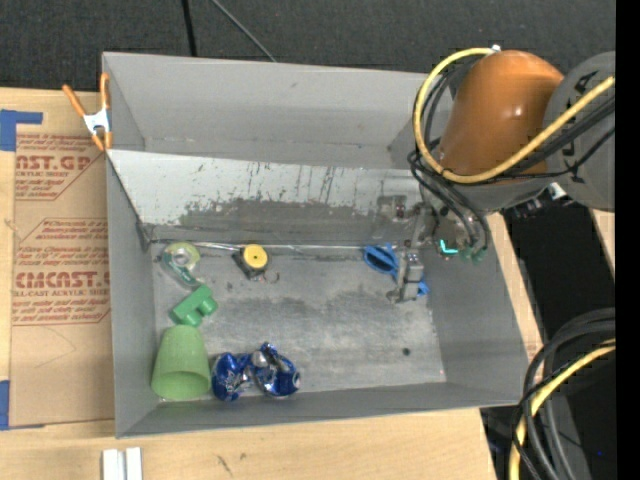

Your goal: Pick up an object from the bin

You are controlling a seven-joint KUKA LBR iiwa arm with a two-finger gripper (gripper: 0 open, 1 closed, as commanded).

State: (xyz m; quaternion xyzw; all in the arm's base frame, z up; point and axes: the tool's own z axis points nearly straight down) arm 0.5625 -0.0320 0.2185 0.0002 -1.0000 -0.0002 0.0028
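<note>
My gripper [408, 286] hangs at the right side of the bin, fingers pointing down to the floor. A small blue object [380, 259] lies just left of the fingers, with another bit of blue [421, 289] at their right; whether the fingers close on it I cannot tell. A yellow round piece [254, 258] lies near the back wall, well to the left.
Along the left side lie a clear tape roll [180, 259], a green block [193, 306] and a light green cup [180, 365]. A crumpled blue and silver wrapper [254, 373] sits at the front left. The arm's orange cover and cables loom over the right rim.
</note>
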